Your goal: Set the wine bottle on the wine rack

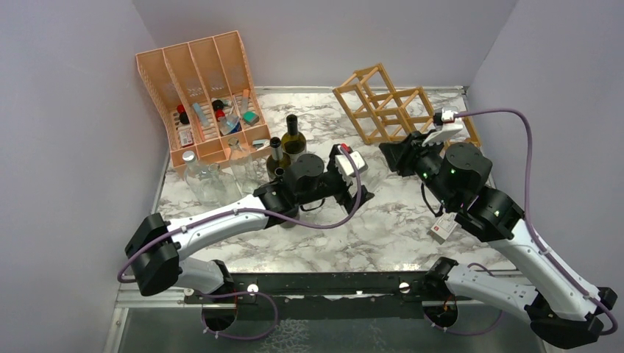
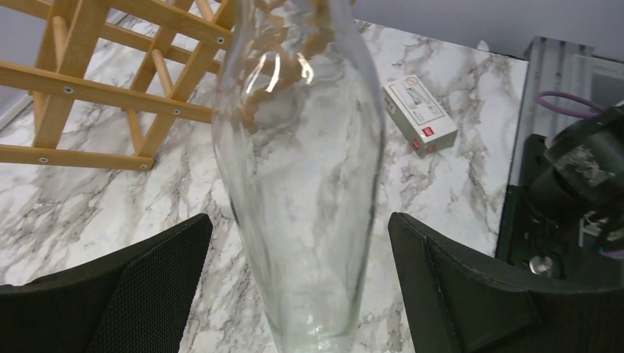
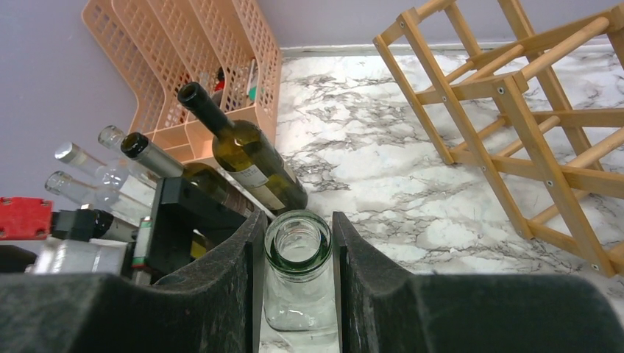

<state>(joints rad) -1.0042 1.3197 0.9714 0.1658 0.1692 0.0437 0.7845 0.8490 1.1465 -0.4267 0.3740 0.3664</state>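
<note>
**Q:** Where is the clear glass wine bottle [image 3: 298, 294], and what holds it?
**A:** It is at lower centre of the right wrist view. The right gripper [image 3: 298, 224] is clamped on its neck at the lip. The left gripper [image 2: 300, 243] straddles the body, jaws apart and not touching. The wine rack [image 3: 515, 110] stands at upper right.

**Q:** How will it handle?
**A:** Probably rigid, smooth, slippery and breakable; it looks empty, so fairly light. The neck hold suits carrying, and support at the body would steady it.
</note>
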